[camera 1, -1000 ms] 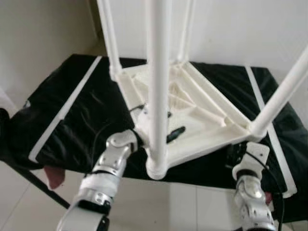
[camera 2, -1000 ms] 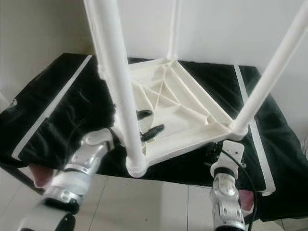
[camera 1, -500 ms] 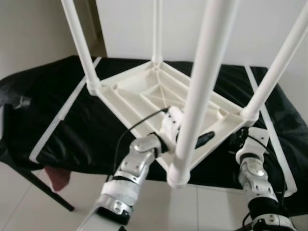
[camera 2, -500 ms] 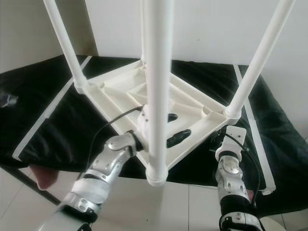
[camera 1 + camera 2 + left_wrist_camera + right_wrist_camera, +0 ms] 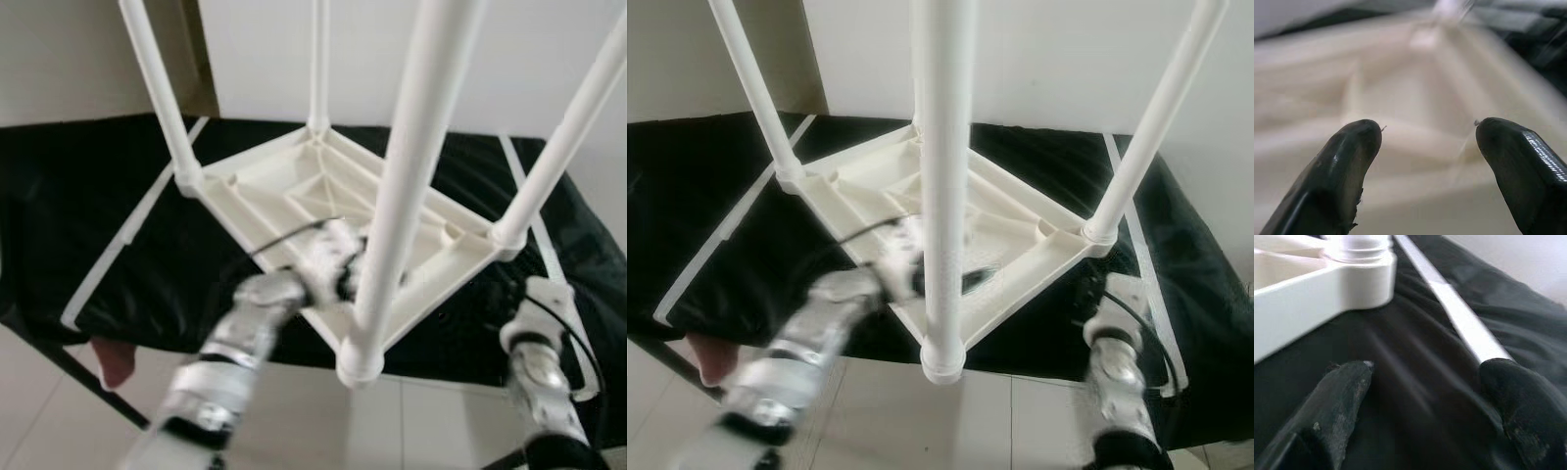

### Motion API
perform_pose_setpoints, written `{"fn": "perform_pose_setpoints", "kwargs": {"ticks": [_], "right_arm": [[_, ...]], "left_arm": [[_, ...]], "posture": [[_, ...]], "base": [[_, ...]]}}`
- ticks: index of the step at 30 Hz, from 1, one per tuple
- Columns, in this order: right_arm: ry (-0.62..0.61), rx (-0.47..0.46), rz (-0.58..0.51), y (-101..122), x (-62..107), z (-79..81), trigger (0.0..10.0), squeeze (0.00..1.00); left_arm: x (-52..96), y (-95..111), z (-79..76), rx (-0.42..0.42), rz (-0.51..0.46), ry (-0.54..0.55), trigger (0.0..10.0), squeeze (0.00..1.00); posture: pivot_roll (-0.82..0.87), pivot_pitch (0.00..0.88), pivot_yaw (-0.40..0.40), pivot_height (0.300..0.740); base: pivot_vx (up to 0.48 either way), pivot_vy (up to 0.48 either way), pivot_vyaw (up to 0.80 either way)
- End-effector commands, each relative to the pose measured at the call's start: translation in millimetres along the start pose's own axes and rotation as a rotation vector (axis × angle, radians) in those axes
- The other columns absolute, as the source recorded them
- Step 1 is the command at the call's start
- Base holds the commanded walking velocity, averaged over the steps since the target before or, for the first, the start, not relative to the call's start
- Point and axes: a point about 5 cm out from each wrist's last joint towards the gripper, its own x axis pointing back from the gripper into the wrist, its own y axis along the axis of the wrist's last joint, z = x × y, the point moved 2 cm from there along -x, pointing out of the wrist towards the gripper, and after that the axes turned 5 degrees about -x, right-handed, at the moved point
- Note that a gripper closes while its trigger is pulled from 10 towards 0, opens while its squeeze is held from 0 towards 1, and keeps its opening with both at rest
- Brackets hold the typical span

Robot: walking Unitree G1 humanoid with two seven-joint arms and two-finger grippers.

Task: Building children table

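A white plastic children's table lies upside down on a black cloth, its legs pointing up. The nearest leg rises from the near corner. My left arm, blurred, reaches over the near edge. Its gripper is open above the ribbed underside, with a dark fingertip beside the near leg. My right arm is by the right corner. Its gripper is open over the black cloth, close to the corner leg socket, and holds nothing.
The black cloth has white stripes near both sides. A white wall stands behind. Pale floor tiles lie below the near edge, with a pinkish object and a dark frame bar at the lower left.
The table shifted over the last second. Since half a second ago my left arm is in motion and blurred, still at the near corner. My right arm has slid slightly right.
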Motion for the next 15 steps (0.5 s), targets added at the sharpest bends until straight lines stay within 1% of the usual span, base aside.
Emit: {"fn": "perform_pose_setpoints", "kwargs": {"ticks": [1, 2, 3, 4, 5, 7, 9, 11, 13, 14, 15], "right_arm": [[0.014, -0.011, -0.007, 3, 1.8, 3.5, 10.0, 0.0], [0.016, -0.012, -0.01, 4, 3.4, 4.0, 10.0, 0.0], [0.016, -0.012, -0.01, 4, 3.4, 4.0, 10.0, 0.0], [0.021, -0.016, -0.011, 4, 5.5, 6.1, 10.0, 0.0], [0.021, -0.016, -0.011, 4, 5.5, 6.1, 10.0, 0.0], [0.039, -0.034, -0.009, 4, 10.1, 14.4, 10.0, 0.0], [0.048, -0.048, -0.005, 5, 12.4, 20.8, 10.0, 0.0], [0.048, -0.053, -0.003, 6, 13.0, 22.4, 10.0, 0.0], [0.064, -0.065, -0.004, 8, 11.9, 29.7, 10.0, 0.0], [0.072, -0.068, -0.004, 9, 10.9, 33.8, 10.0, 0.0], [0.072, -0.068, -0.004, 9, 10.9, 33.8, 10.0, 0.0]], "left_arm": [[1.2, -4, -8.9, -0.027, 0.02, -0.114, 10.0, 0.0], [4.7, -7, -5.0, -0.032, 0.038, -0.105, 10.0, 0.0], [4.7, -7, -5.0, -0.032, 0.038, -0.105, 10.0, 0.0], [9.7, -10, -0.4, -0.032, 0.056, -0.098, 10.0, 0.0], [9.7, -10, -0.4, -0.032, 0.056, -0.098, 10.0, 0.0], [20.7, -16, 8.3, -0.054, 0.099, -0.096, 10.0, 0.0], [28.3, -22, 13.1, -0.075, 0.136, -0.108, 10.0, 0.0], [30.5, -23, 14.3, -0.086, 0.151, -0.115, 10.0, 0.0], [34.7, -29, 14.3, -0.105, 0.201, -0.146, 10.0, 0.0], [36.2, -31, 14.1, -0.136, 0.224, -0.155, 10.0, 0.0], [36.2, -31, 14.1, -0.136, 0.224, -0.155, 10.0, 0.0]], "posture": [[-0.04, 0.029, 0.036, 0.74], [-0.04, 0.029, 0.037, 0.74], [-0.04, 0.029, 0.037, 0.74], [-0.04, 0.033, 0.041, 0.74], [-0.04, 0.033, 0.041, 0.74], [-0.04, 0.035, 0.038, 0.74], [-0.04, 0.036, 0.037, 0.74], [-0.04, 0.036, 0.037, 0.74], [-0.04, 0.038, 0.036, 0.74], [-0.04, 0.038, 0.037, 0.74], [-0.04, 0.038, 0.037, 0.74]], "base": [[0.0, 0.0, 0.0], [0.0, 0.0, 0.0], [0.0, 0.0, 0.0], [0.0, 0.0, 0.0], [0.0, 0.0, 0.0], [0.0, 0.0, 0.0], [0.0, 0.0, 0.0], [0.0, 0.0, 0.0], [0.0, 0.0, 0.0], [0.0, 0.0, 0.0], [0.0, 0.0, 0.0]]}}
